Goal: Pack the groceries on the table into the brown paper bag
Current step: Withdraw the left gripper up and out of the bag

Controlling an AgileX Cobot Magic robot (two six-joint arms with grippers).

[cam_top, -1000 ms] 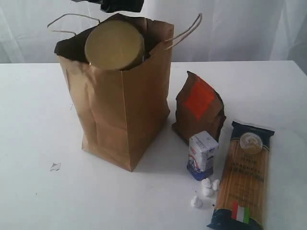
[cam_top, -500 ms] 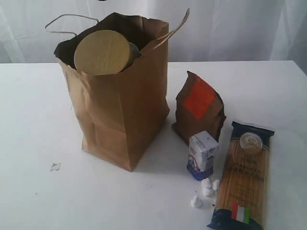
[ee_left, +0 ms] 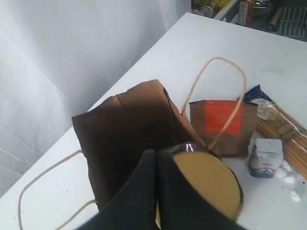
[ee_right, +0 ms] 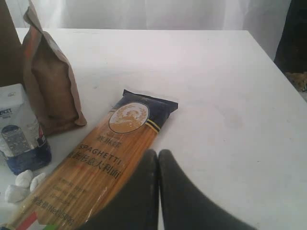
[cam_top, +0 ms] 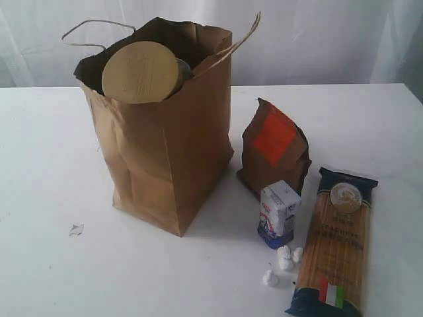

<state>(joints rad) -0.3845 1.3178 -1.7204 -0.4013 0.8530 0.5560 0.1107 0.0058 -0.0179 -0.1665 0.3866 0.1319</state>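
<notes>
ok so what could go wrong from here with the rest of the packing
1. The tan-lidded jar sits tilted at the mouth of the brown paper bag, its lid above the rim; it may block later items or tip out.
2. The long spaghetti pack lies flat on the table; it may be hard to grasp and could jam against the jar going in.

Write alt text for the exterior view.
A tall brown paper bag stands on a white table with a tan jar lid showing at its open top. Right of it are a brown pouch, a small carton and a flat spaghetti pack.
</notes>
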